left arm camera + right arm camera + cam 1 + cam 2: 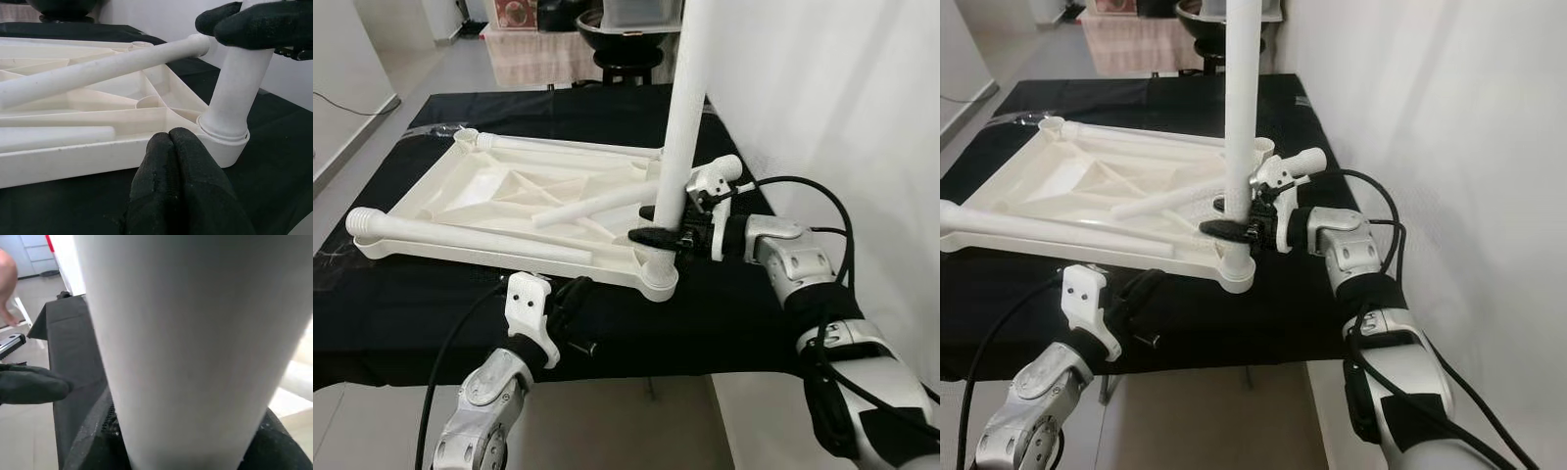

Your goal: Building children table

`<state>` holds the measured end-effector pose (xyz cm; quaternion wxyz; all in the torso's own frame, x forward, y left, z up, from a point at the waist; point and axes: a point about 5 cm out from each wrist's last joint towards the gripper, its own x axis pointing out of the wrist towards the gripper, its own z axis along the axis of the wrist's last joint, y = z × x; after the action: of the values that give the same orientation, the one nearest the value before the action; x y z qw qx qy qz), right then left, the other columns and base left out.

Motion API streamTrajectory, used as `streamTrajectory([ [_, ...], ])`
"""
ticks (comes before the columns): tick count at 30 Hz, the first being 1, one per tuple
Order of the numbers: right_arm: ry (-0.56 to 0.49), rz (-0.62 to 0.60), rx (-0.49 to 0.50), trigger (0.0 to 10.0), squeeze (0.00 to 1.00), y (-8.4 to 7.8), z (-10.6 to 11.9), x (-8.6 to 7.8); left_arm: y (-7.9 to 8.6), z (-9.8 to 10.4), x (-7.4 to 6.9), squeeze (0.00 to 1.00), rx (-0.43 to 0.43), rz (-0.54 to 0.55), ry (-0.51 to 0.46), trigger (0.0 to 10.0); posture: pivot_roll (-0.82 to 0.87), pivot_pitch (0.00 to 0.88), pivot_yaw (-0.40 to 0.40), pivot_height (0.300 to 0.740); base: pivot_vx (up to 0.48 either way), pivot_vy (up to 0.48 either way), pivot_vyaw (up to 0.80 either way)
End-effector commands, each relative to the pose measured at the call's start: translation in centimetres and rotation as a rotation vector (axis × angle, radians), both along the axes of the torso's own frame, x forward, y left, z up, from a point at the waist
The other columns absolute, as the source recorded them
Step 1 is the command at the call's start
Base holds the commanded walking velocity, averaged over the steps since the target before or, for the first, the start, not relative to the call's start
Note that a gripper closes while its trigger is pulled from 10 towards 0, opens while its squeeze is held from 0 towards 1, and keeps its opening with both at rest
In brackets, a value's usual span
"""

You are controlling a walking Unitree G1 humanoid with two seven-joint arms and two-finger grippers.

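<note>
- We found the white tabletop (499, 211) lying upside down on the black-draped table (734, 304), its ribbed underside facing up.
- Our right pincer (658, 227) pinched the upright leg (683, 127) low on its shaft, just above the near right corner socket (658, 277), where the leg's foot already sat.
- Our left pincer (172, 161) hung just before the tabletop's near edge with its fingers pressed together, holding nothing.
- To seat this leg well, we judged it best to keep the shaft plumb and press straight down, perhaps with a twist, since a tilt could jam it in the collar.
- The left pincer might brace the tabletop's rim so the panel would not slide.
- Inside the tabletop's hollow lay a loose leg (597, 205), slanting across the ribs; another leg (460, 235) rested along the near side.
- We could not tell whether the upright leg was fully home.
</note>
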<state>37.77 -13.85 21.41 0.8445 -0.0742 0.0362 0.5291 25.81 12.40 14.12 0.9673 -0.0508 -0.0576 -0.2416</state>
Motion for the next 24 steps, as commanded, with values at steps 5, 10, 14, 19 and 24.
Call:
streamTrajectory([
  [5, 0.057, -0.475, 0.004, 0.0, 0.00, -0.9, -4.6, -0.4, 0.3, -0.1, -0.2, 0.00, 0.005, 0.004, 0.006, 10.0, 0.02, 0.100, -0.019, 0.740, 0.000, 0.000, 0.00],
  [10, 0.116, -0.960, -0.015, 0.0, 0.00, -1.1, -9.3, -5.0, 0.7, 0.0, 0.1, 0.00, 0.011, 0.007, 0.004, 10.0, 0.01, 0.104, 0.005, 0.740, 0.000, 0.000, 0.00],
  [14, 0.094, -0.944, -0.006, 0.0, 0.00, -1.3, -8.6, -3.8, 0.7, -0.1, 0.2, 0.00, 0.011, 0.005, 0.006, 10.0, 0.00, 0.087, 0.006, 0.740, 0.000, 0.000, 0.00],
  [19, 0.062, -0.820, -0.021, 7.4, 0.00, 0.9, -8.0, -3.3, 0.5, -0.1, 0.4, 0.00, 0.025, 0.001, 0.002, 10.0, 0.01, 0.083, -0.005, 0.740, 0.000, 0.000, 0.00],
  [24, 0.060, -0.788, -0.014, 10.0, 1.00, 1.8, -7.6, -3.8, 0.6, -0.1, 0.5, 0.00, 0.018, 0.022, -0.001, 10.0, 0.01, 0.081, -0.011, 0.740, 0.000, 0.000, 0.00],
])
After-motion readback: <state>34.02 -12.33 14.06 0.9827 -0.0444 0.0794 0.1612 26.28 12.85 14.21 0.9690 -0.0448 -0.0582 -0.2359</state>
